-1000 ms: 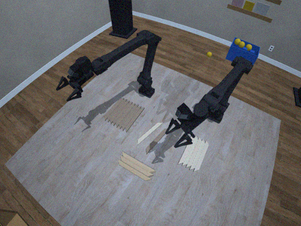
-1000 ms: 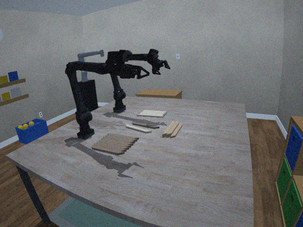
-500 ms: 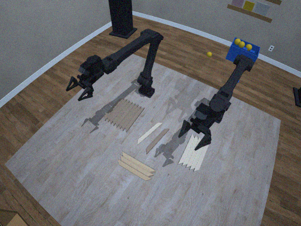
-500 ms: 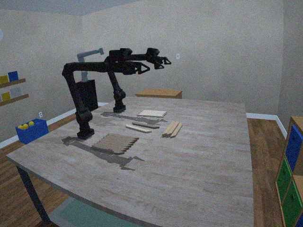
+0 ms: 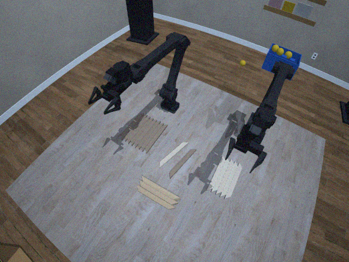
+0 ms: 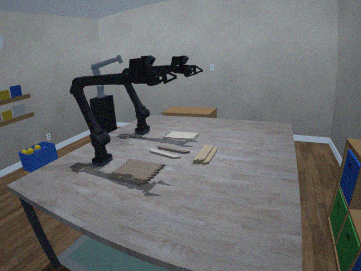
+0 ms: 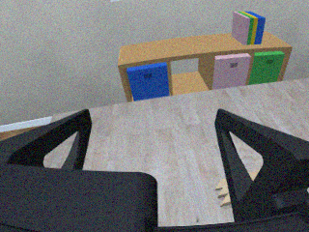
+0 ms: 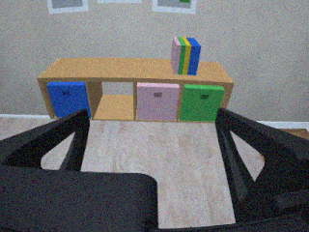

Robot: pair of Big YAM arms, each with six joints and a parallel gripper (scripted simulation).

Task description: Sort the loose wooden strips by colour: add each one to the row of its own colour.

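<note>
Both the left jaws (image 5: pixel 238 165) (image 6: pixel 196 71) and the right jaws (image 5: pixel 96 108) (image 6: pixel 168 78) hang spread wide and unladen above the worktop (image 5: pixel 112 211) (image 6: pixel 218 204) (image 7: pixel 145 145) (image 8: pixel 145 150).
A loose white wooden strip (image 5: pixel 173 154) (image 6: pixel 165 153) and a loose brown wooden strip (image 5: pixel 182 163) (image 6: pixel 174 149) lie apart, side by side, between the brown wooden row (image 5: pixel 146 134) (image 6: pixel 140 170) and the white wooden row (image 5: pixel 226 179) (image 6: pixel 181 135).

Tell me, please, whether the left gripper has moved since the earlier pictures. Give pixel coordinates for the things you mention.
Yes: in the top view, the left gripper (image 5: pixel 238 165) (image 6: pixel 196 73) (image 7: pixel 153 116) moved rightward near the white row (image 5: pixel 227 177) (image 6: pixel 181 135).
</note>
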